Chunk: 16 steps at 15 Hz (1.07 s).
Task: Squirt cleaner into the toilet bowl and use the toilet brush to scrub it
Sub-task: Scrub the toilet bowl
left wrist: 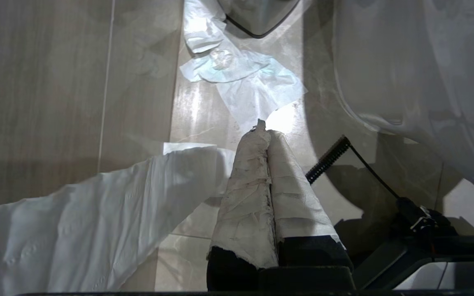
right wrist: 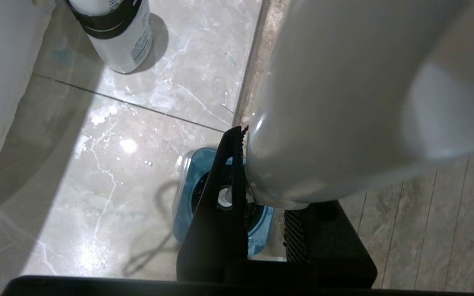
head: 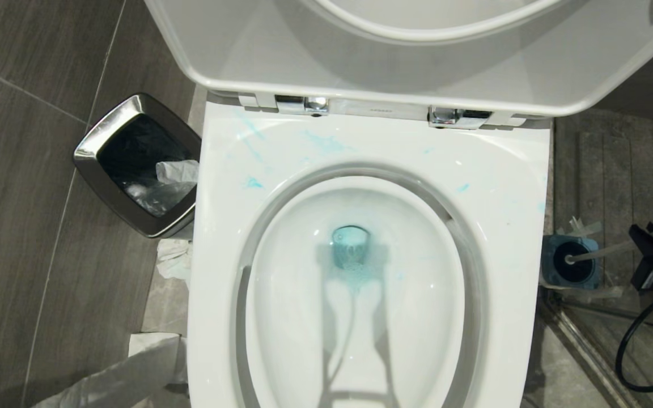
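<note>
**Right gripper closes on the brush handle beside the toilet**

Down on the floor just to the right of the toilet bowl point(head: 372, 272), the right gripper point(head: 652, 249) has its black jaws pressed narrowly around the toilet brush point(head: 610, 250). In the right wrist view the handle point(right wrist: 344, 102) fills the space between the two toothed fingers point(right wrist: 228, 172), and both sides of it meet the jaws. The brush leans out of its blue holder point(head: 570, 262), its lower end still seated in the holder's dark well. The holder stands on the floor close against the bowl's right flank.

Inside the toilet bowl, the cleaner point(head: 351, 249) lies as a turquoise pool around the drain, with faint blue smears across the broad rim near the hinges. Seat and lid are raised behind the bowl.

A white bottle with a black band point(right wrist: 111, 33) stands on the tiles beside the toilet's base, near the holder but apart from it.

To the left of the toilet bowl sits a chrome-rimmed bin point(head: 134, 164), with crumpled paper point(head: 174, 258) on the floor below it. The left gripper point(left wrist: 263, 131) hangs low on that same side, its paper-wrapped fingers pressed flat together with nothing between them; a loose white sheet point(left wrist: 97, 218) trails beside it.
</note>
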Motion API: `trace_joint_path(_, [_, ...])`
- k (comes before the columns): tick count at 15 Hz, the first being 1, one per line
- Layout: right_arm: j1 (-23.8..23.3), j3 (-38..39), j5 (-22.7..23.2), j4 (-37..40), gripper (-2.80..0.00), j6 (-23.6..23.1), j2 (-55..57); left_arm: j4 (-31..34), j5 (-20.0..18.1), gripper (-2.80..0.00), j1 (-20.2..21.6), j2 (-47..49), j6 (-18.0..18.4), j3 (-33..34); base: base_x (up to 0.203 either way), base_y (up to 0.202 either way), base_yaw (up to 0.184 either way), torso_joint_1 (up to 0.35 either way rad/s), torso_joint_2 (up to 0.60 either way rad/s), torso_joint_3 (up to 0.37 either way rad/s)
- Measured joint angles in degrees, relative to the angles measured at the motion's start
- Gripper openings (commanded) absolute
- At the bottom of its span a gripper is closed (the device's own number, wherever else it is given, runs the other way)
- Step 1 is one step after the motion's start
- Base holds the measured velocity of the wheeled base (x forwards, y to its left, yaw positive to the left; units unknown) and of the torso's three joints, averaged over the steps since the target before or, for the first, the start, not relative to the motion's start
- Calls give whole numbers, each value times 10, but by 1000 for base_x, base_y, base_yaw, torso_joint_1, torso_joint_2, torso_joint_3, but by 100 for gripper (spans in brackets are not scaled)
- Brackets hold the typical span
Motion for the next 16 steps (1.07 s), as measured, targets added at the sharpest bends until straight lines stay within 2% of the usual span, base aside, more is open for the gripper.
trace_joint_path(5, [0,29,1,2,-280,9,-24,0,0,-280,0,0,0,0,0,0,0,0,0,0])
trace_joint_path(13, [0,28,4,2,-280,44,-121,0,0,-280,0,0,0,0,0,0,0,0,0,0])
trace_joint_path(16, [0,0,9,59,-280,56,-164,0,0,-280,0,0,0,0,0,0,0,0,0,0])
